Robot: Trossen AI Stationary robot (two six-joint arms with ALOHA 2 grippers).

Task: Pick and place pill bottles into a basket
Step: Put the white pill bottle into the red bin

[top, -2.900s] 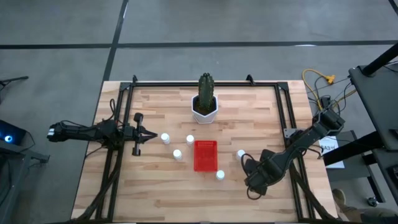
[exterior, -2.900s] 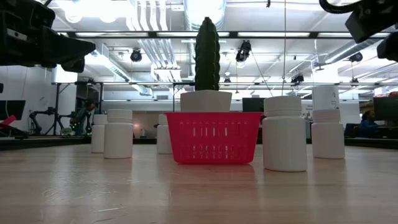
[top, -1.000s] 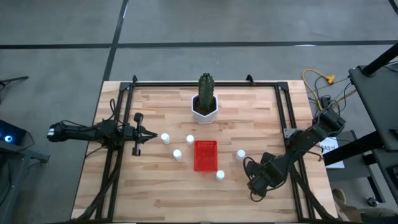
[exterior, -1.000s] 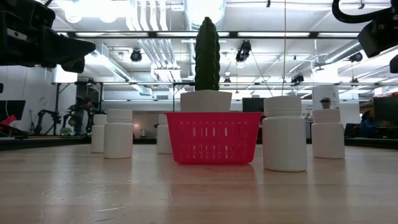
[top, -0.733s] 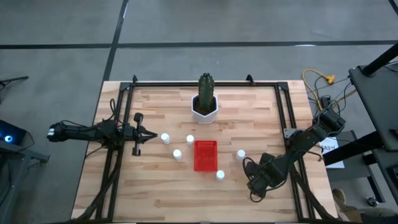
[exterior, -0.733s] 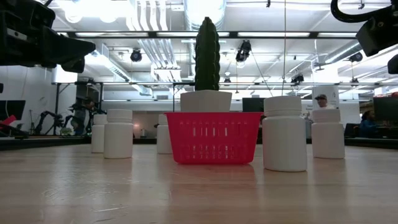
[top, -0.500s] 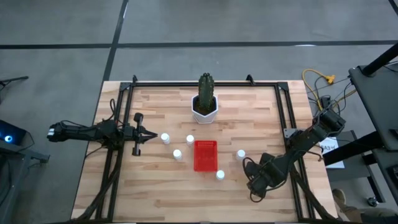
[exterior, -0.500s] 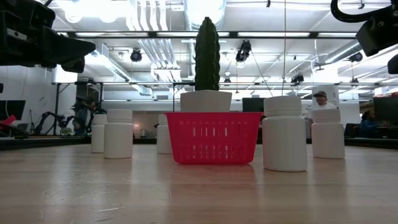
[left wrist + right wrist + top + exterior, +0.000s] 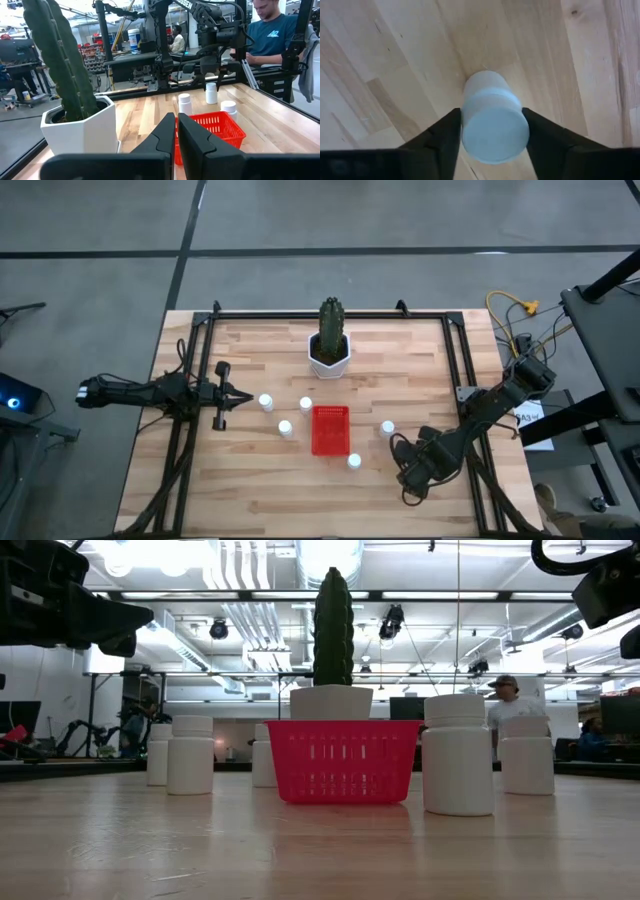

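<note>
The red basket (image 9: pixel 331 429) stands mid-table. Several white pill bottles stand upright around it: two left of it (image 9: pixel 266 402) (image 9: pixel 285 427), one at its far left corner (image 9: pixel 306 405), one right of it (image 9: pixel 387 427) and one at its near right corner (image 9: pixel 354 462). My right gripper (image 9: pixel 408 473), near the table's near right part, is shut on another pill bottle (image 9: pixel 492 125), which the arm hides in the high view. My left gripper (image 9: pixel 240 394) is shut and empty, level above the table's left side, pointing toward the bottles. My right gripper holds the pill bottle between its two fingers (image 9: pixel 445 135), one on each side of the bottle's upper part (image 9: pixel 466 125). The fingers come from above, pointing down. The bottle is upright, cap toward the wrist camera. Whether its base is on the table, I cannot tell.
A tall cactus in a white pot (image 9: pixel 329 352) stands behind the basket at the table's far middle. A black frame (image 9: pixel 330 313) runs along the table's far and side edges. People show in the room beyond the table (image 9: pixel 272 30).
My right gripper has come down a little and closed on its bottle; my left gripper and the other bottles have kept still. A person in the room behind the table has walked a little to the left in the low view.
</note>
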